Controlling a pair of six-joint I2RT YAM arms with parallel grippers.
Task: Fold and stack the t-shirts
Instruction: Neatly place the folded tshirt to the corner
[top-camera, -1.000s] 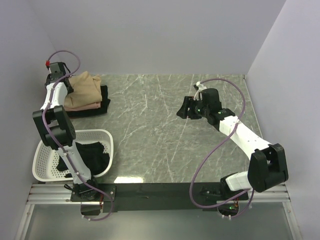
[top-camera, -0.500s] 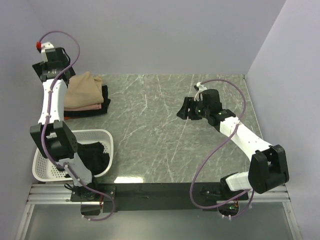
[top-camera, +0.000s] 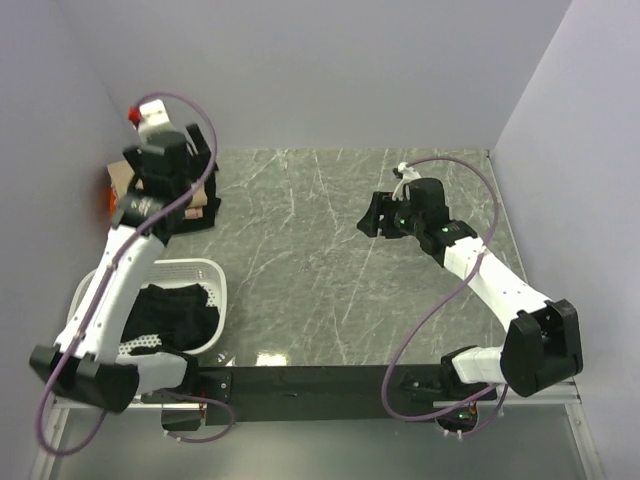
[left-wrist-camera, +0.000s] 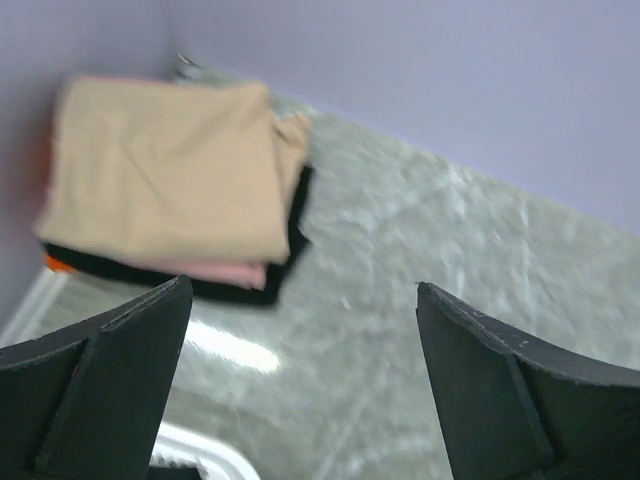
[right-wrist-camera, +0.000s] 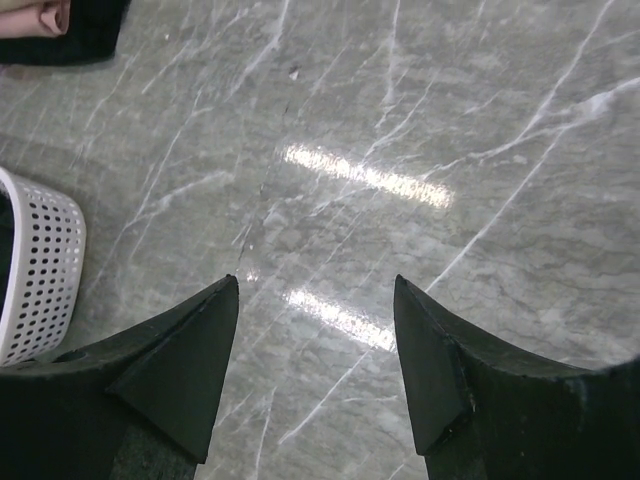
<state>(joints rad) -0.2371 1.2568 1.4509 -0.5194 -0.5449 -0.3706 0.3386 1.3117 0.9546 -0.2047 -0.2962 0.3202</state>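
A stack of folded t-shirts lies at the table's far left corner, with the tan t-shirt (left-wrist-camera: 165, 165) on top, a pink one (left-wrist-camera: 215, 270) under it, then a black one (left-wrist-camera: 150, 278) and an orange edge (left-wrist-camera: 55, 262). In the top view my left arm hides most of that stack (top-camera: 123, 182). My left gripper (left-wrist-camera: 305, 290) hangs open and empty above the table, in front of the stack in that view. Another black t-shirt (top-camera: 172, 310) lies crumpled in the white basket (top-camera: 212, 275). Open and empty too, my right gripper (right-wrist-camera: 315, 285) hovers over bare table right of the middle (top-camera: 375, 215).
The white perforated basket (right-wrist-camera: 40, 270) stands at the near left, by the left arm's base. Walls close in the table on the left, back and right. The marble tabletop (top-camera: 300, 260) lies between the two arms.
My left gripper has opened wide, lifted off the tan t-shirt and swung up and to the right. The tan t-shirt stays on the stack. The right arm has barely moved.
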